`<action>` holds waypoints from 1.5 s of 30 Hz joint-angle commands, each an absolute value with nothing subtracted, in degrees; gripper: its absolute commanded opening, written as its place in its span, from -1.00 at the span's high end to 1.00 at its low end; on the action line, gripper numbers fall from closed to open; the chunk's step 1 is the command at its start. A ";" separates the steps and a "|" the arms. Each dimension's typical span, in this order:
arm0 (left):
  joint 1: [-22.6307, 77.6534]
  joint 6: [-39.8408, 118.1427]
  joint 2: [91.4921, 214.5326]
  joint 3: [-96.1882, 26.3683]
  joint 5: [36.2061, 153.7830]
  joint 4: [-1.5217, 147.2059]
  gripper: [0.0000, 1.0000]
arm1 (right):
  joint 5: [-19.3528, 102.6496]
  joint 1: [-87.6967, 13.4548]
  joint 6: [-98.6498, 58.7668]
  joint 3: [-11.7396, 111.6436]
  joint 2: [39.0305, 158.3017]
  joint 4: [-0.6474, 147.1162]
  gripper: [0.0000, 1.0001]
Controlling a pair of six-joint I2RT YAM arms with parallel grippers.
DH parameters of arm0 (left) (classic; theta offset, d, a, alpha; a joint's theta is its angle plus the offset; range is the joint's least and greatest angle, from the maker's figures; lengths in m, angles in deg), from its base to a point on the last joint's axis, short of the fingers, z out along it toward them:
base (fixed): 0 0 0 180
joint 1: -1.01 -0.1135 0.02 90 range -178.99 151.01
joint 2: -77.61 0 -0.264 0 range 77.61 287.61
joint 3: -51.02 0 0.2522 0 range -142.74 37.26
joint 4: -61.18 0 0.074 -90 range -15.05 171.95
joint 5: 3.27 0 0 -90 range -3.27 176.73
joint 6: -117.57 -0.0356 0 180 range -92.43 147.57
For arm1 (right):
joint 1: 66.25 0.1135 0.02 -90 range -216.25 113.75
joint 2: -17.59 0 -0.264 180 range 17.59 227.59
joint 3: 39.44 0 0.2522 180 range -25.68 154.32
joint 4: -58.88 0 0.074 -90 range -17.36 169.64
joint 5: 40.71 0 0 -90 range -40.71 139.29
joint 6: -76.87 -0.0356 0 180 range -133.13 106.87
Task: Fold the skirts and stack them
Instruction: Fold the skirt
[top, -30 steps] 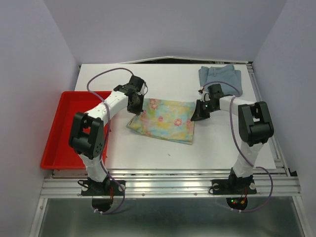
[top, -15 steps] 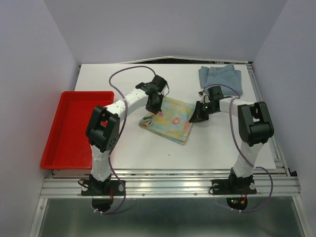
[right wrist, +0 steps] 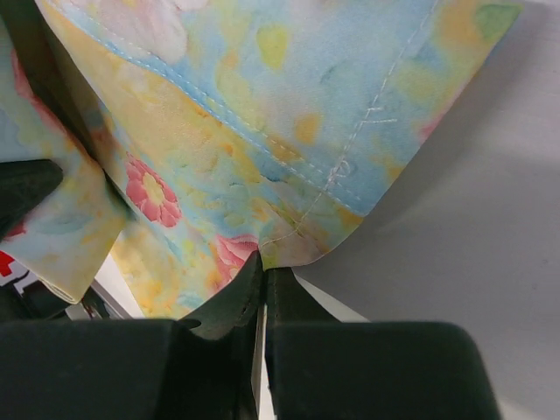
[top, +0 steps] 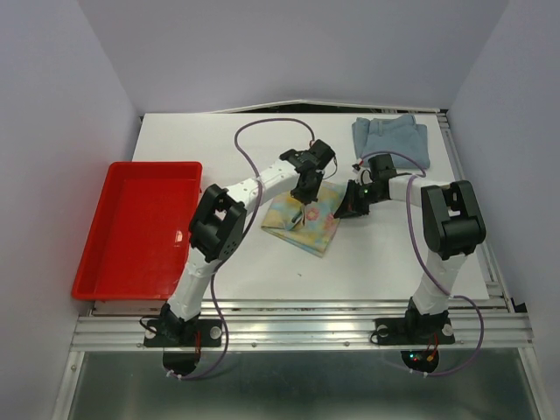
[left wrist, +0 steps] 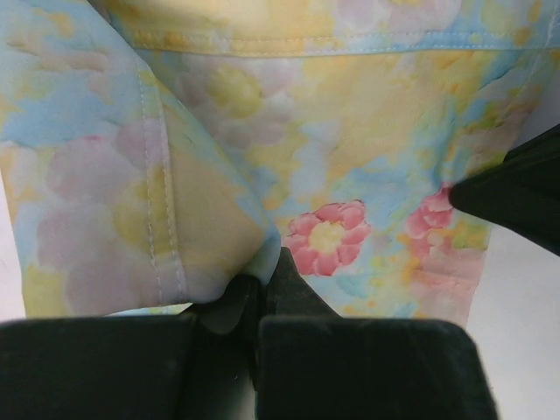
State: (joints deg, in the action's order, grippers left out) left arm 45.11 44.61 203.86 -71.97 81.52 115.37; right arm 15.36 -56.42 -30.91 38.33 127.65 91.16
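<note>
The floral skirt (top: 304,220) lies partly folded at the table's middle; it fills the left wrist view (left wrist: 306,157) and the right wrist view (right wrist: 262,114). My left gripper (top: 305,194) is shut on the skirt's left edge and holds it over the right half. My right gripper (top: 346,207) is shut on the skirt's right corner, just right of the left gripper. The denim skirt (top: 391,137) lies folded flat at the table's back right, behind the right arm.
A red tray (top: 131,223) sits at the table's left edge. The white table (top: 262,262) ends at a metal rail near the arm bases. Purple walls close in on the left, back and right.
My left gripper has carried the floral skirt's left edge rightward across the skirt, folding it narrower. My right gripper has stayed in place on the right corner.
</note>
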 commanded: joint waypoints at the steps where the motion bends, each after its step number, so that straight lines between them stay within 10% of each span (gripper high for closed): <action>1: 46.89 44.18 204.34 -75.68 79.70 117.13 1.00 | 17.30 -55.96 -30.88 36.72 127.27 90.39 0.99; 45: 54.01 43.39 203.20 -76.30 90.60 115.81 0.91 | 15.63 -55.96 -32.73 34.61 126.31 87.76 0.99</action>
